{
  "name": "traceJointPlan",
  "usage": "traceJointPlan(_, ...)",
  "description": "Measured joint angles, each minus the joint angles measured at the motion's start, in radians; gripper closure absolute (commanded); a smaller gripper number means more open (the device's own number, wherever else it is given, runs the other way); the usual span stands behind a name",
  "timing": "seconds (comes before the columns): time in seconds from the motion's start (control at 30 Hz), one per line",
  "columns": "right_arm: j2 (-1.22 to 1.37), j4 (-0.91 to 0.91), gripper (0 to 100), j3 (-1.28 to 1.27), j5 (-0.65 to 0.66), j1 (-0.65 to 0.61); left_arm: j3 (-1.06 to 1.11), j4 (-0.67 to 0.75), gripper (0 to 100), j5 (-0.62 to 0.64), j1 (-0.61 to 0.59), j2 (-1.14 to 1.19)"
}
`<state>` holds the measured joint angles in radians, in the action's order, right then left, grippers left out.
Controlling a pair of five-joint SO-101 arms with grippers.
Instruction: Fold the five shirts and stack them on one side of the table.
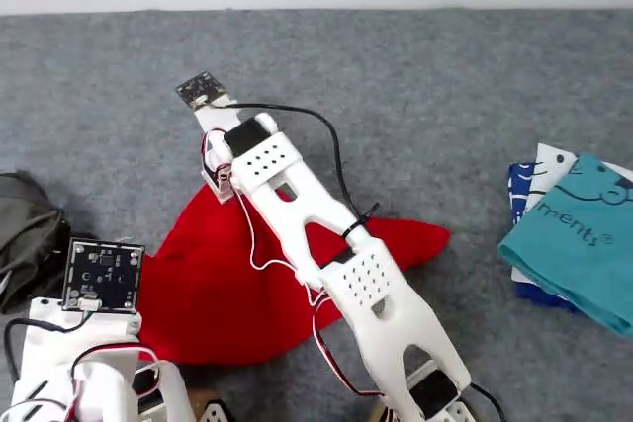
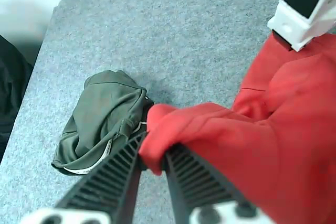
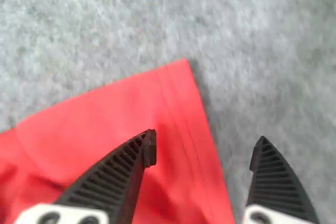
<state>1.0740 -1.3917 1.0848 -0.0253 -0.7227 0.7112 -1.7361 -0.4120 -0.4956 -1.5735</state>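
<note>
A red shirt [image 1: 232, 289] lies rumpled on the grey table, left of centre. My left gripper [image 2: 154, 157] is shut on a bunched edge of this red shirt [image 2: 247, 145], lifted well off the surface. My right gripper [image 3: 205, 151] stands open just above a corner of the red shirt [image 3: 105, 124], one finger over the cloth and the other over bare table. In the high view the right arm [image 1: 336, 244] stretches diagonally across the shirt to its far corner. A crumpled olive shirt [image 2: 102, 119] lies beside the left gripper, at the table's left edge [image 1: 25, 234].
At the right side sits a stack with a teal shirt [image 1: 584, 234] on top of a blue one [image 1: 522, 195] and a white one [image 1: 550, 167]. The right arm's white housing [image 2: 304, 3] shows in the left wrist view. Grey table [image 1: 445, 86] stretches open at the back.
</note>
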Motion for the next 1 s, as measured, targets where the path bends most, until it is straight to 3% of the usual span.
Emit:
traceJointPlan(0.2,0.144,-0.023,74.1,0.153,0.023,-0.008,0.000,0.000,99,0.000,0.000,0.000)
traceJointPlan(0.4,0.198,-0.080,99.5,0.249,0.057,-0.008,0.000,0.000,99,-0.002,0.000,0.000)
traceJointPlan(0.67,0.207,-0.144,98.9,0.321,0.141,0.025,0.000,0.000,99,-0.002,0.000,0.000)
traceJointPlan(1.0,0.107,-0.361,99.0,0.535,0.195,0.141,0.044,0.018,99,-0.002,0.000,0.000)
